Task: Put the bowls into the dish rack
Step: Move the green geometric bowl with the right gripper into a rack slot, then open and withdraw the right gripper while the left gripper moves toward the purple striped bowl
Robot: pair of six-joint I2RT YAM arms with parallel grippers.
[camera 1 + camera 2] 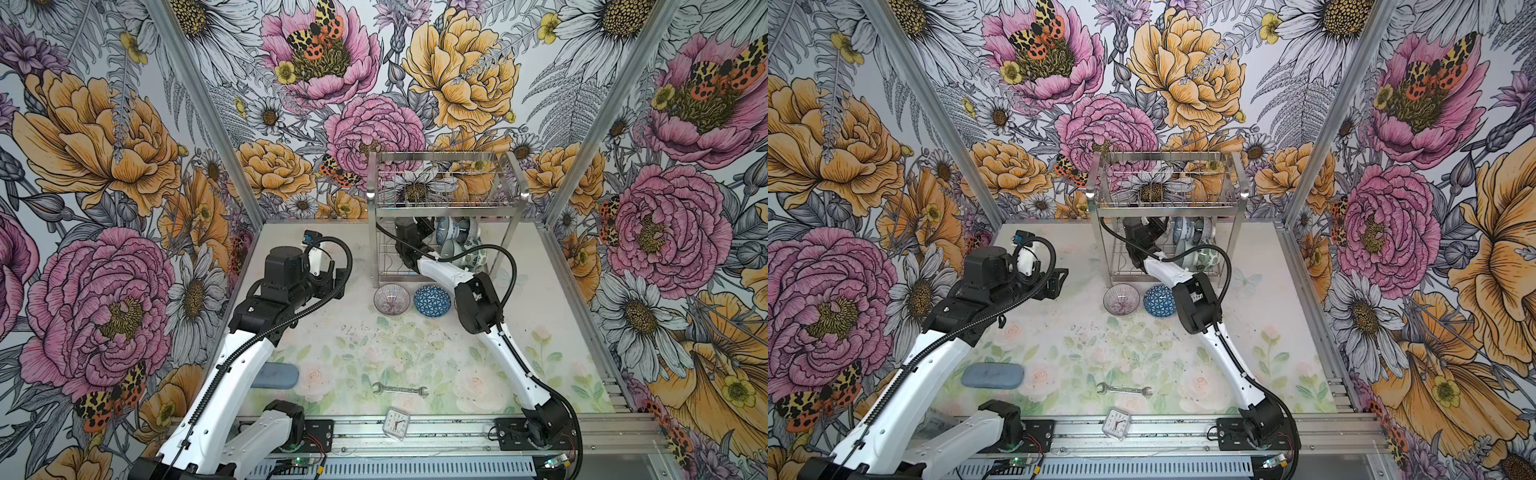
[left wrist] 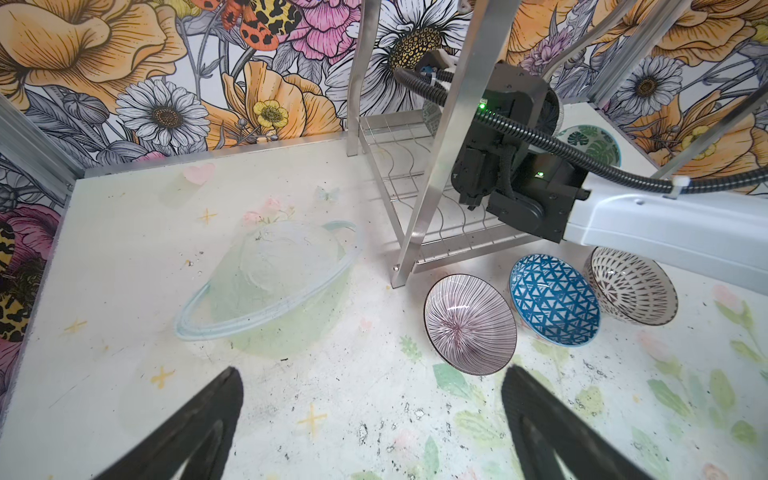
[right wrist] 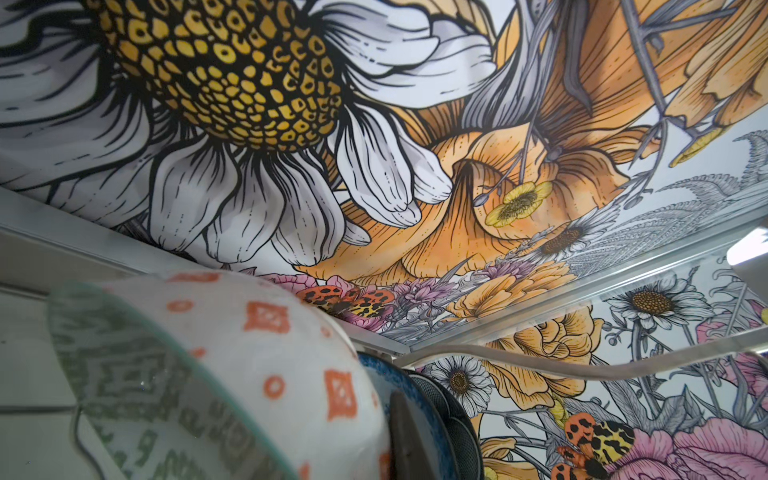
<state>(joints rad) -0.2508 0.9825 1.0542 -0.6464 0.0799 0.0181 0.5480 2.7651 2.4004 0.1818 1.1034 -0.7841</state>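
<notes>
Stainless-steel wire dish rack stood at the back of the table.

- **Rack:** A cluster of racked bowls stood on edge in the wavy slots at the right end of the rack's lower tier. The slots toward its left end were bare. No bowl was seen in the upper basket.
- **Right gripper:** It reached in from the rack's front, under the upper basket, with jaws closed narrow. The right wrist view showed a red-lattice bowl close by one finger. Whether a rim was pinched could not be told.
- **Left gripper:** It hung left of the rack's front-left leg with jaws wide, holding nothing.
- **Not yet loaded:** A striped bowl, a blue-triangle bowl and a black-and-white bowl sat in a row just in front of the rack. The last lay under the right forearm.

Judgement: a bowl was being seated in the lower tier, and loading was past halfway. The next move calls for the right arm to back out through the rack's front, clear of the legs and upper rail, then take a floor bowl by its rim.

The floor bowls sat close side by side, leaving little finger room between them. The striped one was near the front-left leg. The table left of the rack was open. A wrench and a clock lay well in front of it.
</notes>
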